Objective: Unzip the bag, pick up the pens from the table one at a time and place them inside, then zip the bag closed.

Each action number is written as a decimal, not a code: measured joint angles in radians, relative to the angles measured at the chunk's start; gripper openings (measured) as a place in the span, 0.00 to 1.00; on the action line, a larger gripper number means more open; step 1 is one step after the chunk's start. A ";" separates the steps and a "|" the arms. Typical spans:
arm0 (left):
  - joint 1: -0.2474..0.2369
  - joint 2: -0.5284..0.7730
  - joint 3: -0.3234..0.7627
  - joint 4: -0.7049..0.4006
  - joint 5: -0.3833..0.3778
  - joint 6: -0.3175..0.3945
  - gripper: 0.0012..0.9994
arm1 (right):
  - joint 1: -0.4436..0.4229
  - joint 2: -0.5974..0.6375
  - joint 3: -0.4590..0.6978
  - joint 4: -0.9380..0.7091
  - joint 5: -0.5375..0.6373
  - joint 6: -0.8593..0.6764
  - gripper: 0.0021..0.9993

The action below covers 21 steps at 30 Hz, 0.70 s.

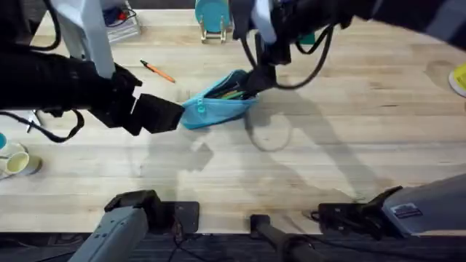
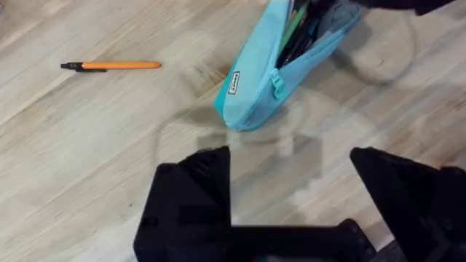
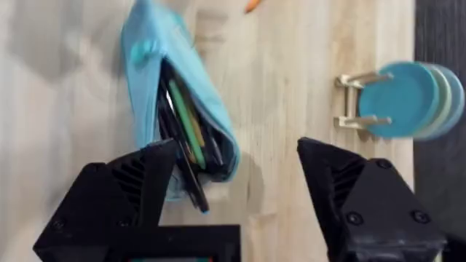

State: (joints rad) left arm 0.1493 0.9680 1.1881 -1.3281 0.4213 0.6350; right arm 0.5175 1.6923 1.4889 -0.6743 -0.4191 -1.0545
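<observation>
A pale plank-grained desk (image 1: pixel 349 145) is seen, with soft shadows thrown across its middle. The light blue bag (image 1: pixel 217 105) is laid on it near the centre, unzipped, with green and dark pens visible inside. An orange pen (image 1: pixel 157 70) is left on the bare wood beyond the bag, well apart from it. The left claw (image 1: pixel 175 116) is held released just beside the bag's closed end, grasping nothing. The right claw (image 1: pixel 255 80) is spread wide at the bag's open end, likewise empty. Teal discs on a wooden stand (image 1: pixel 212 16) are set at the far edge.
</observation>
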 joint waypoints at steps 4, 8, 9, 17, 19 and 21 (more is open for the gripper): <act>0.000 0.000 0.000 0.000 0.000 0.000 1.00 | 0.000 -0.048 0.015 -0.011 0.000 0.232 1.00; 0.000 0.000 0.000 0.000 0.000 0.000 1.00 | -0.002 -0.087 0.015 -0.056 0.007 0.442 1.00; 0.000 0.000 0.000 0.000 0.000 0.000 1.00 | -0.002 -0.097 0.015 -0.074 0.018 0.495 1.00; 0.000 0.000 0.000 0.000 0.000 0.000 1.00 | -0.003 -0.134 0.015 -0.247 0.113 0.709 1.00; 0.000 0.000 0.000 0.000 0.000 0.000 1.00 | -0.003 -0.135 0.015 -0.285 0.120 0.726 1.00; 0.000 0.000 0.000 0.000 0.000 0.000 1.00 | -0.003 -0.135 0.015 -0.315 0.125 0.738 1.00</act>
State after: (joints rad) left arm 0.1493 0.9680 1.1881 -1.3281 0.4213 0.6350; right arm 0.5140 1.5570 1.5036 -0.9895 -0.2939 -0.3164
